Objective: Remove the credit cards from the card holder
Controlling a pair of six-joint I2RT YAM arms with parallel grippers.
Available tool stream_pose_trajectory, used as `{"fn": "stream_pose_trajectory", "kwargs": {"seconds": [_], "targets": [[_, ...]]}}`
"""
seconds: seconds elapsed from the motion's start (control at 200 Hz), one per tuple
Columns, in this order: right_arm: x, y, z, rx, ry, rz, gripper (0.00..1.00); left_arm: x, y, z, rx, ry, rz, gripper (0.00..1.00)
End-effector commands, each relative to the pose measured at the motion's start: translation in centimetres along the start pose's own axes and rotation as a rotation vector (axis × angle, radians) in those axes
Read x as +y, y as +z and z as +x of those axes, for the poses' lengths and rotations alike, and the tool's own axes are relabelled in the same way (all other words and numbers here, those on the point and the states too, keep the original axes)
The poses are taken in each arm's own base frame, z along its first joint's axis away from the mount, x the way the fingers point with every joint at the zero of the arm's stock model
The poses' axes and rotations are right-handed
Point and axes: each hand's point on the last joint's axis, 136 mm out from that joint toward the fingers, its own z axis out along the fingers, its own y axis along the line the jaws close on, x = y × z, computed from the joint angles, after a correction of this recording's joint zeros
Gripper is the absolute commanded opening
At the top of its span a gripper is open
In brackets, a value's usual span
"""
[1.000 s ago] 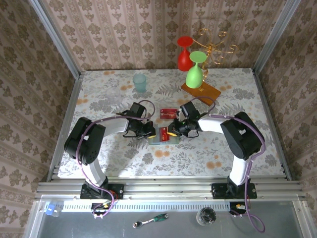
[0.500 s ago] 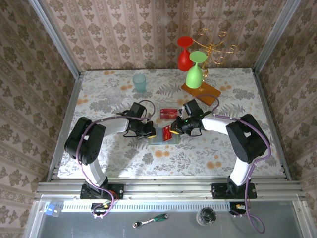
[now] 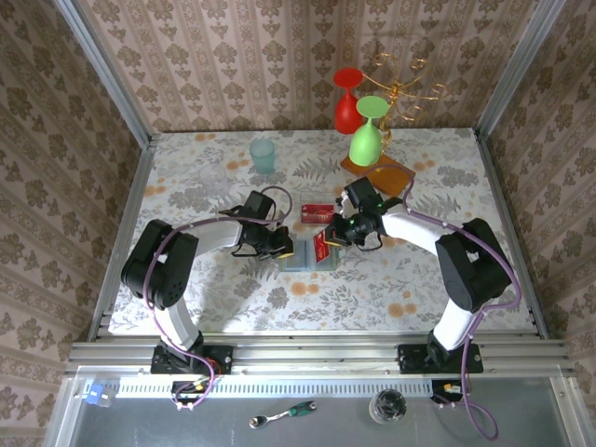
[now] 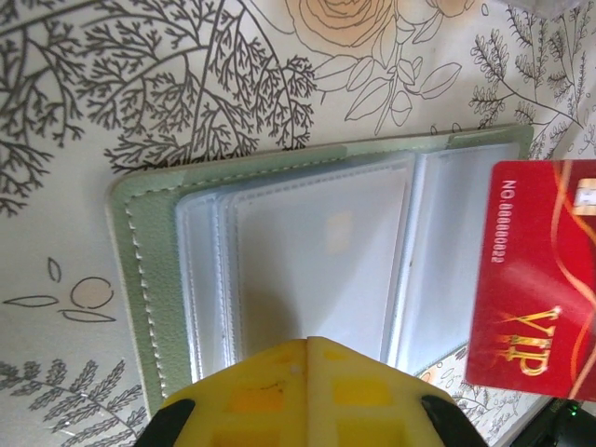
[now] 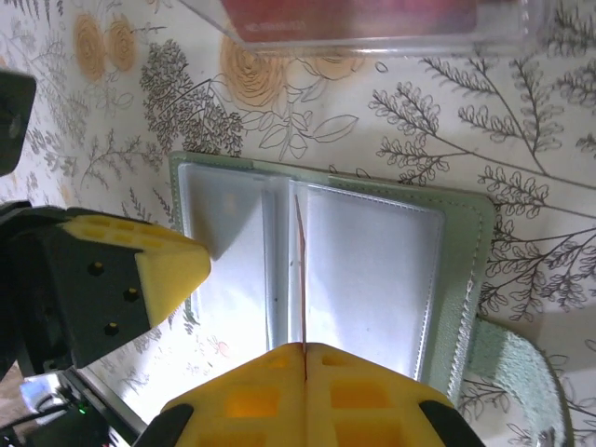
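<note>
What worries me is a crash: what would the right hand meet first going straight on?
Most likely the wallet: the right hand, shut on the red card, points at its open sleeves. How far off is unclear.

Lab test booth — wallpapered panels [image 3: 233, 65], aluminium frame rails [image 3: 317, 355].

Right pincer [image 5: 304, 352]: 2 yellow pads closed together on a red credit card [image 5: 301, 270], which is seen edge-on as a thin line over the fold of the card holder [image 5: 458, 279]. The card holder lies open on the floral table [image 5: 521, 140], 2 pale panels facing up. Left pincer [image 5: 154, 270]: yellow tip at the outer edge of the far panel. A clear case [image 5: 279, 37] with reddish contents lies just beyond the holder.
</note>
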Motion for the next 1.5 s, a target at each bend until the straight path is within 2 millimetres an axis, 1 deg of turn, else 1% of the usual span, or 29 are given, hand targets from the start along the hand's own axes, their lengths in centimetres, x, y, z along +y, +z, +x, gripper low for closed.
{"fn": "stream_pose_trajectory", "kwargs": {"seconds": [0.0, 0.14, 0.235, 0.31, 0.42, 0.505, 0.57, 0.61, 0.68, 0.795, 0.94, 1.05, 1.06, 1.075, 1.205, 1.41, 1.495], "targets": [[0.1, -1.8, -0.4, 0.012, -0.152, 0.066, 0.03, -0.6, -0.4, -0.7, -0.009, 0.011, 0.0, 0.02], [0.5, -2.7, -0.5, 0.08, -0.345, 0.096, 0.02, -1.1, -0.8, -1.0, -0.02, 0.01, 0.009, 0.03], [0.4, -3.3, -1.4, 0.107, -0.476, 0.152, 0.02, -1.4, -1.2, -1.2, -0.025, 0.011, 0.011, 0.03], [0.6, -3.6, -1.8, 0.136, -0.605, 0.158, 0.02, -1.6, -1.6, -1.4, -0.03, 0.009, 0.013, 0.03], [0.9, -3.7, -2.1, 0.179, -0.779, 0.155, 0.01, -2.0, -2.6, -1.9, -0.053, 0.015, 0.018, 0.04], [1.2, -3.8, -2.6, 0.21, -0.903, 0.147, 0.02, -1.9, -3.5, -2.2, -0.075, 0.006, 0.014, 0.04], [1.4, -3.7, -2.8, 0.241, -1.0, 0.134, 0.0, -1.8, -4.0, -2.5, -0.09, -0.004, 0.018, 0.05], [1.2, -3.6, -3.1, 0.257, -1.049, 0.142, 0.0, -1.8, -4.2, -2.7, -0.097, -0.007, 0.024, 0.05], [0.9, -3.4, -4.3, 0.273, -1.119, 0.181, 0.0, -1.7, -4.6, -2.8, -0.103, -0.011, 0.021, 0.05], [0.4, -2.9, -5.8, 0.325, -1.186, 0.222, 0.0, -1.4, -5.2, -3.1, -0.115, -0.025, 0.015, 0.05], [1.0, -2.6, -7.8, 0.353, -1.254, 0.237, 0.0, -1.2, -5.5, -3.3, -0.121, -0.037, 0.014, 0.05], [1.4, -2.4, -8.8, 0.364, -1.276, 0.235, 0.0, -1.2, -5.4, -3.4, -0.119, -0.042, 0.014, 0.05], [1.4, -2.3, -8.9, 0.364, -1.278, 0.235, 0.0, -0.7, -5.8, -3.9, -0.132, -0.059, 0.013, 0.05], [1.5, -2.2, -9.1, 0.365, -1.282, 0.233, 0.0, -0.6, -5.8, -4.1, -0.134, -0.063, 0.012, 0.05], [1.4, -1.7, -10.2, 0.376, -1.301, 0.252, 0.0, -0.4, -5.9, -4.6, -0.134, -0.072, 0.009, 0.05], [1.6, -0.4, -10.8, 0.378, -1.299, 0.229, 0.0, -0.1, -5.7, -4.9, -0.125, -0.083, 0.007, 0.05], [1.6, 0.2, -10.6, 0.386, -1.298, 0.216, 0.0, 0.0, -5.7, -5.0, -0.124, -0.088, 0.006, 0.05]]}}
